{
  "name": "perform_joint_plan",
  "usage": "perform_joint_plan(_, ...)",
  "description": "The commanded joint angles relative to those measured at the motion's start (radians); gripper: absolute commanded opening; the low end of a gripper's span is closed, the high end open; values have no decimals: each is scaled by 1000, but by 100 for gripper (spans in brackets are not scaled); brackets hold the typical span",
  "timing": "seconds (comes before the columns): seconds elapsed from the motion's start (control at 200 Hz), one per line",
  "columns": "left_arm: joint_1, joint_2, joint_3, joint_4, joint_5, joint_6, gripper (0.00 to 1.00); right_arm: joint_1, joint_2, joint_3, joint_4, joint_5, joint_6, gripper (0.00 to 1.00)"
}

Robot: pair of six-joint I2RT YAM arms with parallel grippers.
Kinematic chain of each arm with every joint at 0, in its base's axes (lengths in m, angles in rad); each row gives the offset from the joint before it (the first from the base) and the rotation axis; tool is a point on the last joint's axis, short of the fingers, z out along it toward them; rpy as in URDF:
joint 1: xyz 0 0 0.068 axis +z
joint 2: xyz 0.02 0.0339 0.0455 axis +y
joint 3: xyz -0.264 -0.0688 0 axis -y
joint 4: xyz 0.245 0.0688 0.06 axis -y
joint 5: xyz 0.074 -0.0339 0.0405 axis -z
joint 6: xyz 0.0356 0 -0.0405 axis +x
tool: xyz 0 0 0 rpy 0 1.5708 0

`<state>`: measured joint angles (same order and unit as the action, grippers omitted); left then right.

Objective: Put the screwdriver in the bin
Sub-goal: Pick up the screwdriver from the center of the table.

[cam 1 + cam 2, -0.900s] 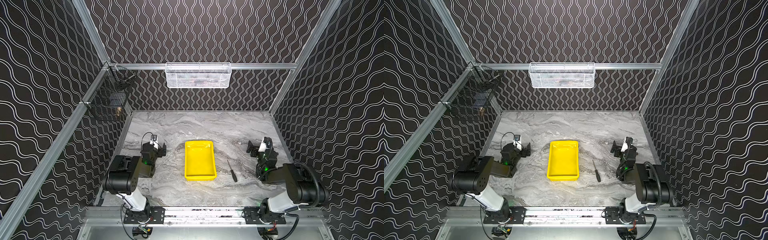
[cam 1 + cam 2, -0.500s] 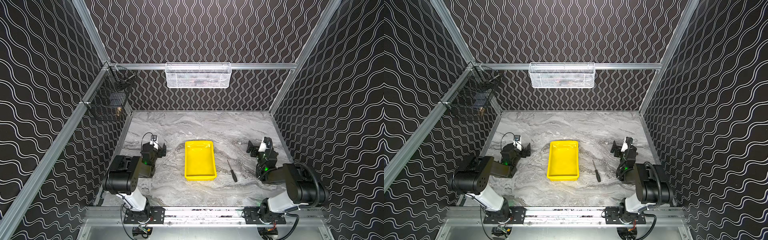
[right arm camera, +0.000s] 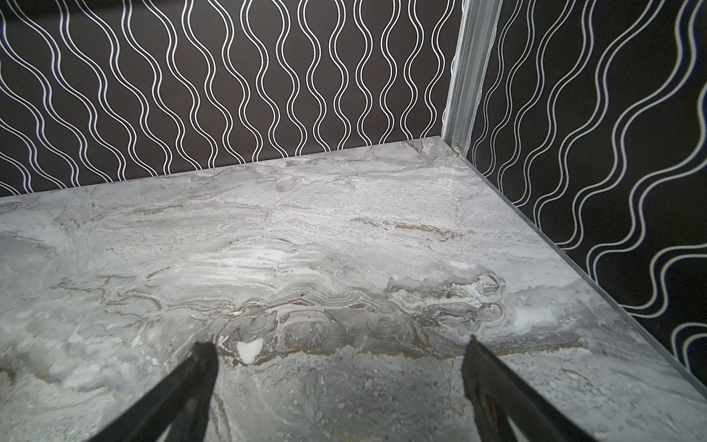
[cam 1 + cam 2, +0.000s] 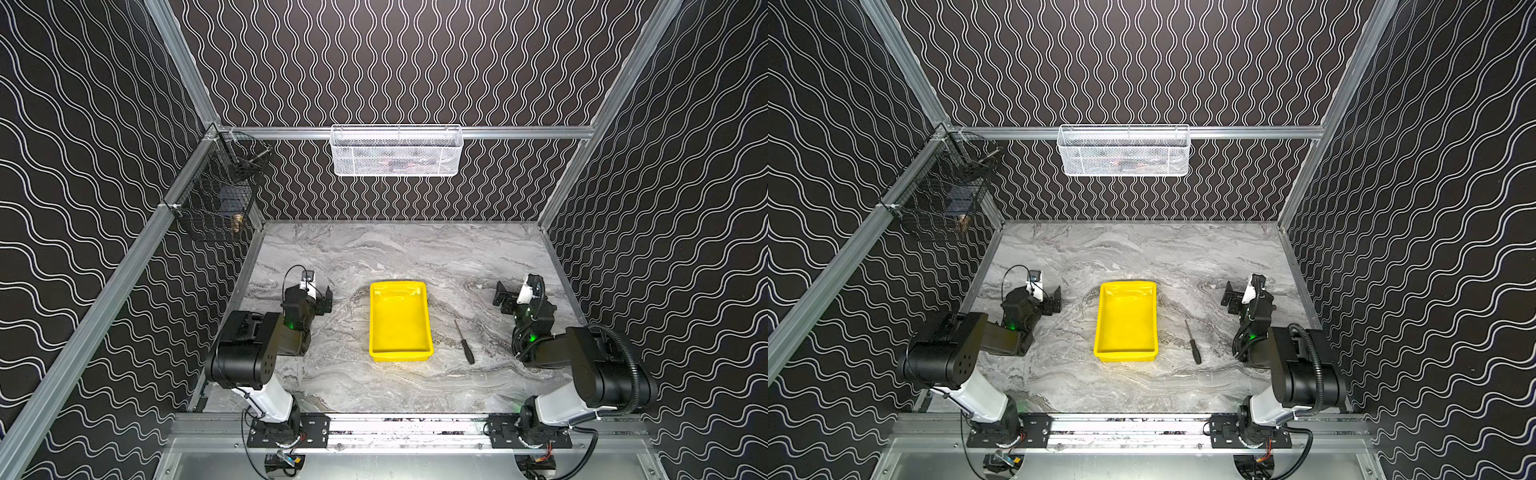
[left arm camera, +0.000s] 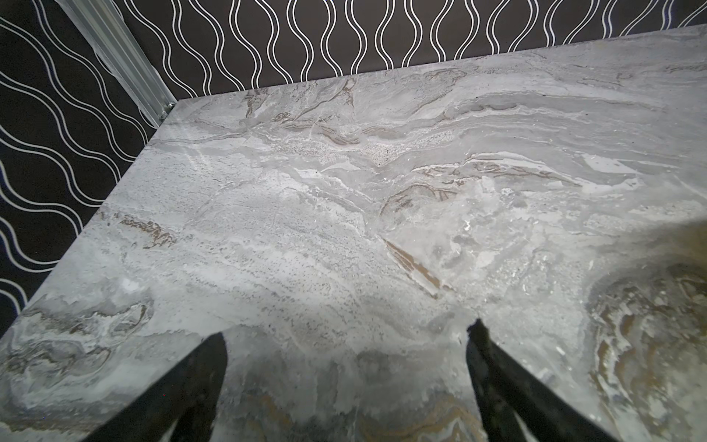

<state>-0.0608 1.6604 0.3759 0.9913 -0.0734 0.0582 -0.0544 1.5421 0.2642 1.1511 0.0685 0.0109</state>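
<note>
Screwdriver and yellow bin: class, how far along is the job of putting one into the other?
Done: nothing yet; the bin holds nothing. In hand: nothing; the left gripper and right gripper are open, and the screwdriver lies beside the bin, on the right gripper's side. Left: reach, grasp, lift, drop in.

The surface (image 4: 374, 257) looks like grey veined stone, smooth with a faint sheen. The bin (image 4: 399, 324) is bright yellow plastic, glossy enough to catch highlights. The screwdriver (image 4: 464, 343) has a matt black handle and a thin dark metal shaft. The white basket (image 4: 397, 151) is fine wire mesh, the black basket (image 4: 216, 208) coarser wire. The frame rails (image 4: 519, 132) are pale brushed metal, and the walls (image 4: 395, 62) look matt.
</note>
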Motion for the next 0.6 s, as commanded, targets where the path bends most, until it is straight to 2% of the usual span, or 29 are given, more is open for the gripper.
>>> perform_joint_plan(0.0,1,1,10,10,1,6,99,1,1,4,24,-6,-3,99)
perform_joint_plan(0.596,1,-3,1,24,-3,11,99,1,1,4,25,-7,-6,99)
